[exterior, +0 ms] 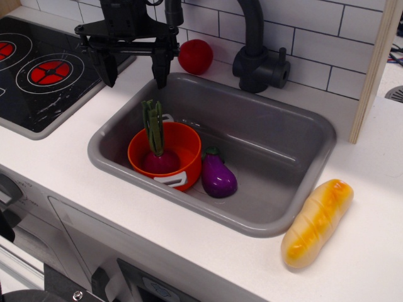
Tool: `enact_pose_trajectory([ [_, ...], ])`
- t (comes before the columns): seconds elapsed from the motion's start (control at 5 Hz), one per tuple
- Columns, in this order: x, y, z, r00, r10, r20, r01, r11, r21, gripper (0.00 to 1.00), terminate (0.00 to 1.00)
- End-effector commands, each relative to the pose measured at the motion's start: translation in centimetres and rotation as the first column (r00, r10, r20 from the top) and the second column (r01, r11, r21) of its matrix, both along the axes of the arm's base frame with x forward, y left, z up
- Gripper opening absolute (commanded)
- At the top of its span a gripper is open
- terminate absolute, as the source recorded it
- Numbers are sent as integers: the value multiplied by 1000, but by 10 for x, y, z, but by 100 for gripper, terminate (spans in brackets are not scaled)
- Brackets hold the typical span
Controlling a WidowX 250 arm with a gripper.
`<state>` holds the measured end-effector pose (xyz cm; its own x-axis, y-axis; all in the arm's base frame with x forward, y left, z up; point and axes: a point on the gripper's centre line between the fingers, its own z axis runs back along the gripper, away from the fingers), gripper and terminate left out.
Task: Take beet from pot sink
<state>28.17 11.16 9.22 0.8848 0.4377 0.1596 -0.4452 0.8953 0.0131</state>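
Note:
The magenta beet (160, 161) with its upright green stalk (152, 126) sits inside the orange pot (182, 146), which stands at the left end of the grey sink (277, 157). My gripper (135, 77) is open and empty. It hangs above the sink's back-left rim, higher than the stalk top and a little behind and left of the pot. Its two black fingers (160, 66) point down and stand wide apart.
A glossy purple eggplant (217, 176) lies in the sink right of the pot. A red ball (196, 56) sits on the counter behind the sink next to the black faucet (258, 60). A stove top (44, 69) is at left, a bread loaf (317, 220) at right.

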Motion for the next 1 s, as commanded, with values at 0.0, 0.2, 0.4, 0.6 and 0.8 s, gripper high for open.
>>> enact_pose_trajectory([
  [0.0,1,-17,-19,999,1,42,0,1000,-30,100,0],
  [0.2,2,-18,-39,999,5,33,-5,1000,13,100,0],
  [0.4,3,-21,-51,1000,10,26,-10,1000,21,100,0],
  [0.6,5,-22,-52,999,25,30,-25,1000,8,0,0],
  [0.8,4,-21,-44,996,51,70,-51,999,-1,0,0],
])
